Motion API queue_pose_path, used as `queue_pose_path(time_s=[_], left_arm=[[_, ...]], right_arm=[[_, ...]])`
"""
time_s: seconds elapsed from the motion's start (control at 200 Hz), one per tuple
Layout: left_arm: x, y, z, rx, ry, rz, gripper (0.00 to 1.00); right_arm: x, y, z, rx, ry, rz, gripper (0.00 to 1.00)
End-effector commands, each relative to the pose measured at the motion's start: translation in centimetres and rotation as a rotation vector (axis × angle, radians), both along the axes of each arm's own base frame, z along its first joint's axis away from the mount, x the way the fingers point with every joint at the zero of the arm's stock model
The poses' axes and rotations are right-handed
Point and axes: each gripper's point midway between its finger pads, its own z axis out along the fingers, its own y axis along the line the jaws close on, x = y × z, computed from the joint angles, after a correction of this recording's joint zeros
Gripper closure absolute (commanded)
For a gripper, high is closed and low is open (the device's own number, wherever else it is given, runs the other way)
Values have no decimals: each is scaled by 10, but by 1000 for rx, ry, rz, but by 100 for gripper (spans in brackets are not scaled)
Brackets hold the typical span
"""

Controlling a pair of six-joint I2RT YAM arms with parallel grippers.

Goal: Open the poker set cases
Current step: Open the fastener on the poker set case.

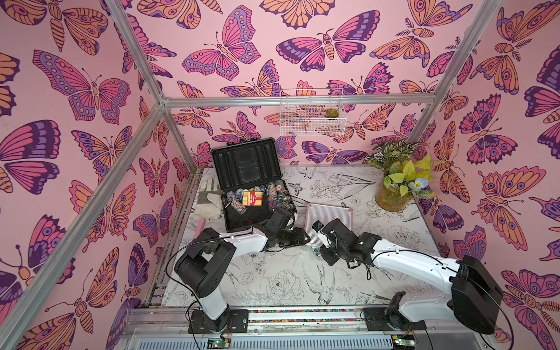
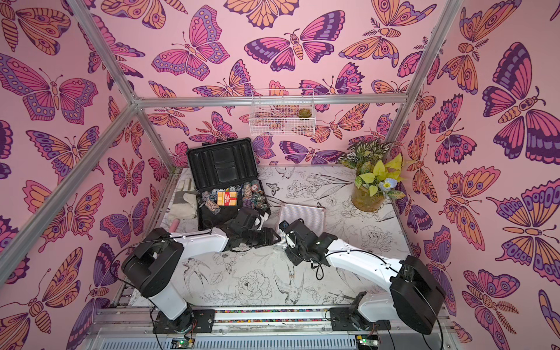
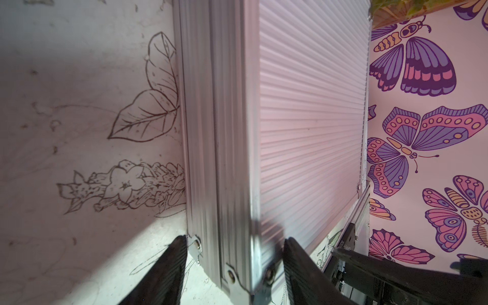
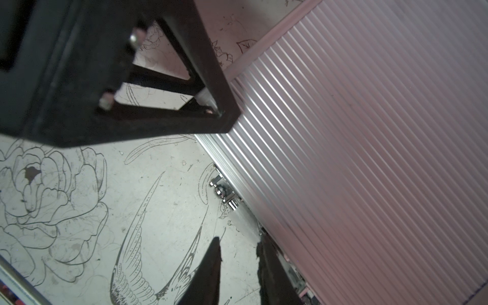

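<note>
The larger dark case point(image 1: 230, 218) stands open at the back left, lid point(image 1: 247, 165) upright, with chips and a red card box inside. The smaller silver ribbed case point(image 1: 333, 212) point(image 2: 306, 213) lies flat and closed mid-table. In the left wrist view my left gripper point(image 3: 235, 239) straddles the silver case's near corner point(image 3: 237, 274), one finger under the base and one on the lid, shut on it. My right gripper point(image 4: 237, 241) is at the case's front edge beside a chrome latch point(image 4: 224, 191). Its fingers are slightly apart, with only bare table between them.
A potted plant point(image 1: 391, 200) stands at the back right. A pale work glove point(image 1: 209, 197) and a pink object point(image 1: 200, 228) lie left of the dark case. A white wire basket point(image 1: 312, 118) hangs on the back wall. Both arms meet at the silver case's near side.
</note>
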Motion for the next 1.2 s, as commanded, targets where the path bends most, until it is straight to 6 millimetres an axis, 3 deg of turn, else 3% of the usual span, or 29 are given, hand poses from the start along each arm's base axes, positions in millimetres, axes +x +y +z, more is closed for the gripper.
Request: queue_pose_path(time_s=[0.0,0.21,0.826,1.086,1.197], left_arm=[[-2,8,-17,32,34,13,40],[-1,6,-17,23,38,11,40],[0,3,-20,13,54,14,40],[0,2,-23,5,63,15,40],[-1,3,-24,6,67,19,40]], right_arm=[[-2,-6,-3,-26,29,-68,67],[4,-17,-1,-79,-5,-99,65],[-4,-12,-16,-126,70,-36,66],[5,-9,4,-116,19,-37,63],[6,-10,1,-137,23,-30,63]])
